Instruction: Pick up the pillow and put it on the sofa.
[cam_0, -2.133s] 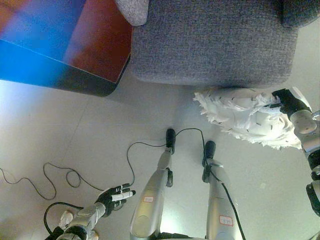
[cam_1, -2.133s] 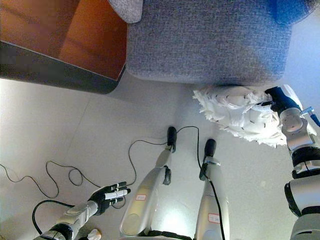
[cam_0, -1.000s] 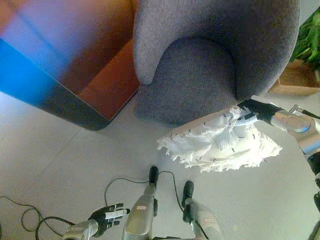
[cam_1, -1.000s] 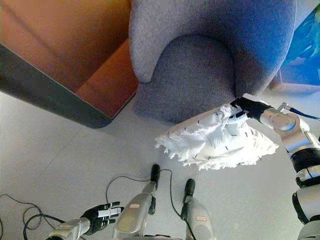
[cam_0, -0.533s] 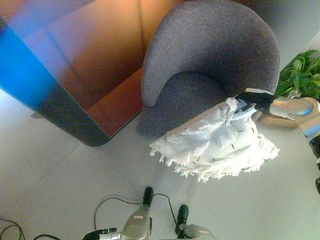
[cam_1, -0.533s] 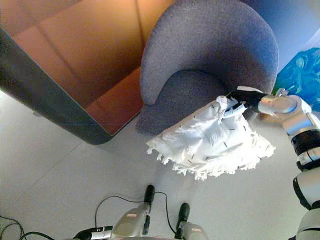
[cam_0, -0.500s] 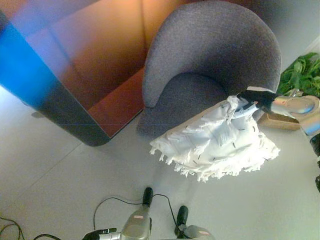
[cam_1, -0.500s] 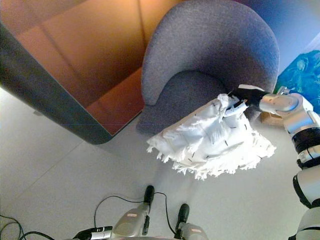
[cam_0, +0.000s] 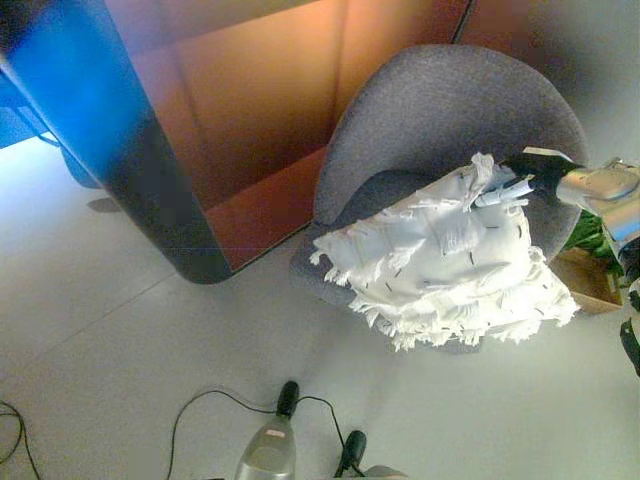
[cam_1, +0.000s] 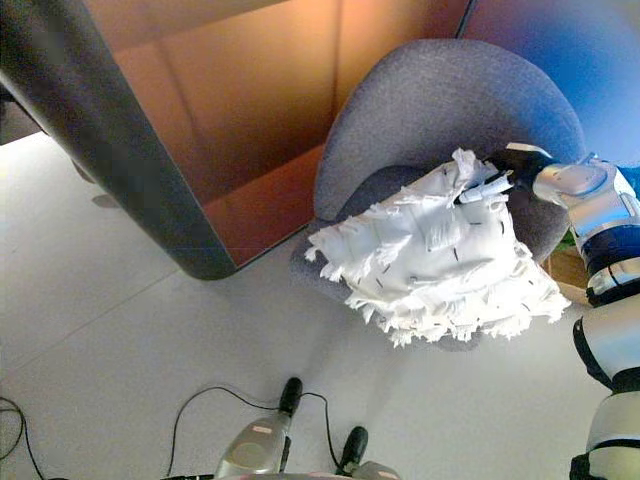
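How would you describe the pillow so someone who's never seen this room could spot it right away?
Find the rounded grey fabric armchair beside the orange-brown wooden panel. In front of its seat hangs a white fringed pillow with small dark flecks, pinched at its top corner by the fingers of the robot's right hand. Nothing else here is white and shaggy-edged.

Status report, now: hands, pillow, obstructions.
Right hand shut on pillow, held over the sofa seat. Left hand not in view. Nothing blocking the seat.
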